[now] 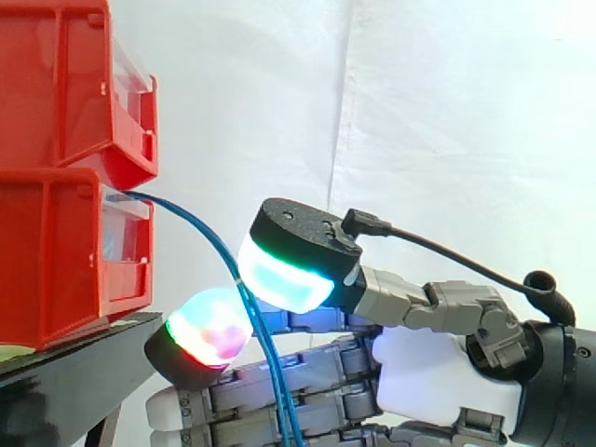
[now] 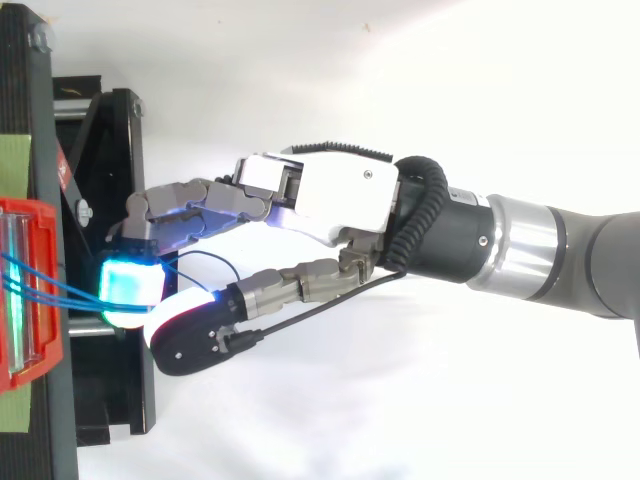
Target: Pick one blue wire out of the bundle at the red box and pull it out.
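White curtain (image 1: 447, 93); robot hand (image 1: 438, 372) open around thin blue wire (image 1: 186, 216) arcing from red box (image 1: 56, 251).

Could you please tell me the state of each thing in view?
Blue wires: one end in the lower red bin, arcing down slack, not pulled out.
Hand: thumb and finger pad apart around the blue wires.
Upper red bin: stacked on the lower one.
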